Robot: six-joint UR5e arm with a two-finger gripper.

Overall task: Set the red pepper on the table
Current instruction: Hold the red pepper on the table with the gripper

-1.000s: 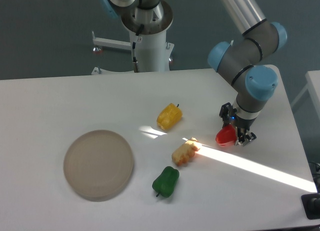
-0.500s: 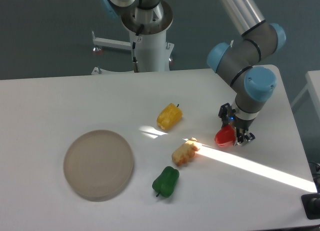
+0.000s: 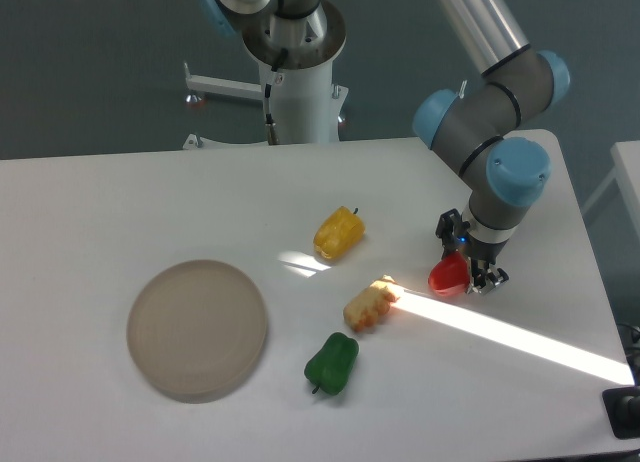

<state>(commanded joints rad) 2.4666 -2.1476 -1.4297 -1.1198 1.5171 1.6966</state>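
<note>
Gripper: my gripper (image 3: 462,272) pointed down at the table (image 3: 150,192), its fingers pinched on the red pepper (image 3: 450,275).
Red pepper: it sat between my fingers, low over the white surface at the near end of a bright sunlit stripe; I could not tell whether its underside touched the table or hung just above it.
Other things: the pale lumpy toy food (image 3: 370,304) lay near, to the left of my gripper; the yellow pepper (image 3: 338,232) farther left and behind; the green pepper (image 3: 331,362) left and toward the camera; the round beige plate (image 3: 197,328) well apart on the far left.
Done: I judged the carry finished, with the pepper brought down over bare table.
Left: letting go, then lifting my gripper off without nudging the pepper.
</note>
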